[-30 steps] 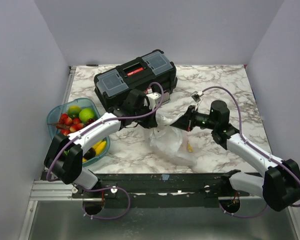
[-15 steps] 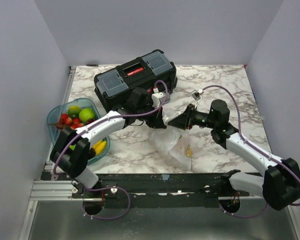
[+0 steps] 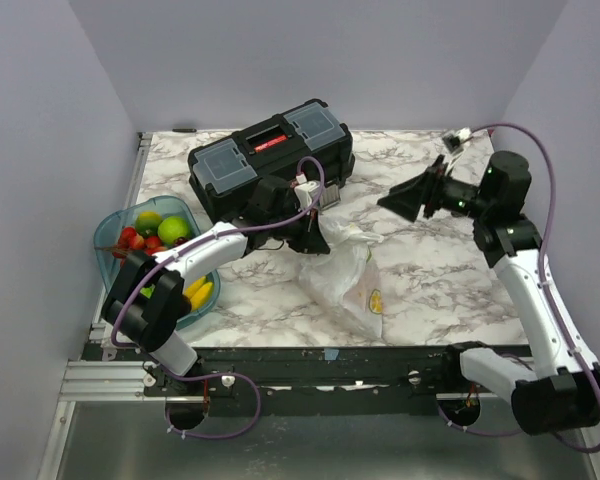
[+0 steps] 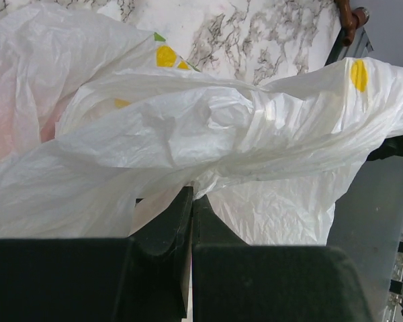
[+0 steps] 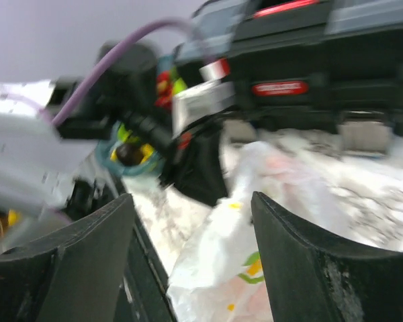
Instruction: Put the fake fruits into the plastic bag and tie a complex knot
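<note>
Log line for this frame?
left end effector: shut on plastic bag | right end effector: open, apart from bag | fake fruits: several in teal tray

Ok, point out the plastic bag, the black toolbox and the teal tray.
plastic bag (image 3: 342, 283): top view, its crumpled middle.
black toolbox (image 3: 272, 152): top view, lid centre.
teal tray (image 3: 118, 216): top view, far rim.

Top view looks down from behind the arms. Left wrist view sits right against the bag. Right wrist view sees it from farther off.

Lab test booth: plain lilac walls around marble-print tabletop.
</note>
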{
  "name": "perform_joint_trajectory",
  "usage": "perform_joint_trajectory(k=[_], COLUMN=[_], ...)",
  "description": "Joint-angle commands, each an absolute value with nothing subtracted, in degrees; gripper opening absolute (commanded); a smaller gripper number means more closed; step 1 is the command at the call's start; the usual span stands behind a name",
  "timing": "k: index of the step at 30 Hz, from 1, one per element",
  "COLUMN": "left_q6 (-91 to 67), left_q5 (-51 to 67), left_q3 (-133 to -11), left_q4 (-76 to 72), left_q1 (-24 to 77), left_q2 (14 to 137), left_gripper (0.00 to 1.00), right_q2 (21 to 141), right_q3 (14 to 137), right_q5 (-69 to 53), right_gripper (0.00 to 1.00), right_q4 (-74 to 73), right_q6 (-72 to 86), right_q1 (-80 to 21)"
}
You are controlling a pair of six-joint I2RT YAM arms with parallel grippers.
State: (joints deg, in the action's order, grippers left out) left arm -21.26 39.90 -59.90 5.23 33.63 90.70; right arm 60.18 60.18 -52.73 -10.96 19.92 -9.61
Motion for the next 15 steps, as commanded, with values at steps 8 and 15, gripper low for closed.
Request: perform_joint_trajectory(k=[8,15], left_q6=[-24.58,-25.33], left_q5=[36.97,36.29], left_q3=[-59.29,-60.79], left_q4=[3.80,4.00], left_q1=[33.74,33.64], left_q2=[90.32,92.03], left_gripper=[0.00,0.00], right_q2=[80.91,88.95], right_q3=[57.34,54.87], right_q5=[-56.85,-61.97], right_gripper=[0.43,0.61], right_q4=[-12.83,-12.47], right_q6=[10.63,9.77], right_q1=[-1.52,-10.07])
